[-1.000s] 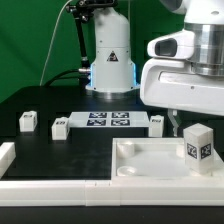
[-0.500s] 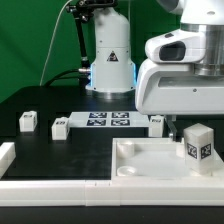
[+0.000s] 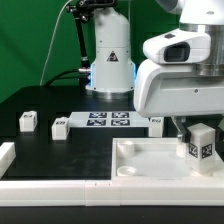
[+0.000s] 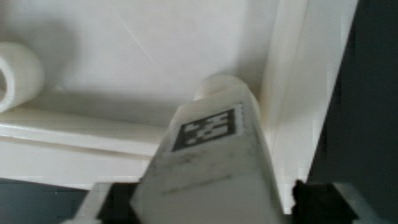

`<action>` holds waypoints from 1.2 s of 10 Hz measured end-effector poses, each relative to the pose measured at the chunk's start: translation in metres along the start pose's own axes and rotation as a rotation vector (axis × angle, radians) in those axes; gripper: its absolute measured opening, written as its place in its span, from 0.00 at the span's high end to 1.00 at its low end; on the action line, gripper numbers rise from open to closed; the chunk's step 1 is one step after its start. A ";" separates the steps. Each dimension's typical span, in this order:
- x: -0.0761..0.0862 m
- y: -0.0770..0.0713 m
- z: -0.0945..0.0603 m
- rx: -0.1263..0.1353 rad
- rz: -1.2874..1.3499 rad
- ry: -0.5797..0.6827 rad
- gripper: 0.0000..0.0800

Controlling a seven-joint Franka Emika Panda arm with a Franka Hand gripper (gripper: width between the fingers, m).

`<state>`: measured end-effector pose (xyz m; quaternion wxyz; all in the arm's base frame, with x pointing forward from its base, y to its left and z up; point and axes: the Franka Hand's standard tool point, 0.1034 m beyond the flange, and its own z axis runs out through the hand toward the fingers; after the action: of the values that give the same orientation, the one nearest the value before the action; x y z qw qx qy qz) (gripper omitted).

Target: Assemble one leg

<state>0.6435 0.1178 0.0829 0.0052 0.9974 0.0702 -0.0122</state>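
Exterior view places the leg [image 3: 199, 142] upright on the white panel [image 3: 143, 161] at lower right of frame, flanked in the wrist view by both fingers [image 4: 327, 203]; whether they clamp it cannot be told.

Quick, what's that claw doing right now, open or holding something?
The gripper: closing on the leg, which fills the gap between its two fingers in the wrist view.

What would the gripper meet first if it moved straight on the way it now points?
Probably the white panel: the gripper points down at it with the leg between its jaws, so the leg's far end would touch first. Whether it already touches is unclear.
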 end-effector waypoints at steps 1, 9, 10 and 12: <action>0.000 0.000 0.000 0.000 0.019 0.000 0.64; 0.000 0.000 0.002 0.018 0.774 0.010 0.64; 0.000 0.001 0.002 0.025 0.885 0.005 0.64; 0.000 0.002 0.003 0.027 1.044 0.001 0.64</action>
<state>0.6434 0.1160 0.0804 -0.0022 0.8995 -0.4368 -0.0086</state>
